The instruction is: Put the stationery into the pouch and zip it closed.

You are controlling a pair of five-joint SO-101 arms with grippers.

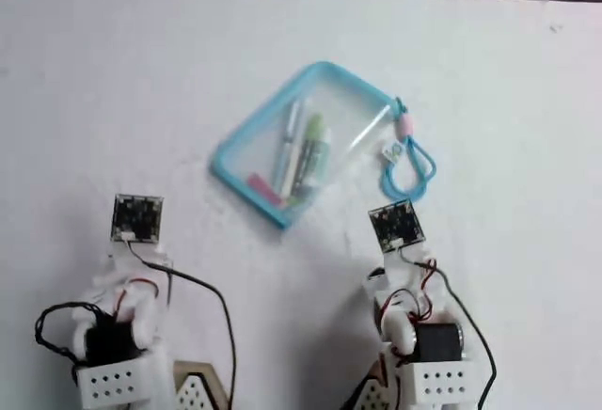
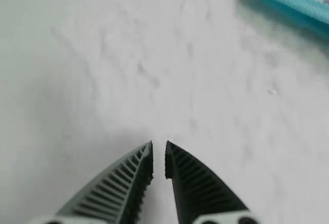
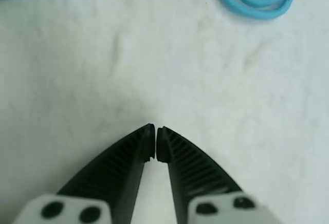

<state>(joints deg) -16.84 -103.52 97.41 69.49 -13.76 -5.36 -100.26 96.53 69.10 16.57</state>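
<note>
Pouch [image 1: 350, 100] long axis diagonal, strap [image 1: 410, 171] end far-right, seemingly zipped.

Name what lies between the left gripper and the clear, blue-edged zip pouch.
Just bare white tabletop between the left gripper and the clear, blue-edged zip pouch, seen in the left wrist view.

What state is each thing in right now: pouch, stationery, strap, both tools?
pouch: flat on the table, looks zipped, pull at its corner.
stationery: inside the pouch, lying flat.
strap: looped, slack on the table, hanging from the pull.
left tool: slightly open, empty, over bare table.
right tool: shut, empty, near the strap.
</note>
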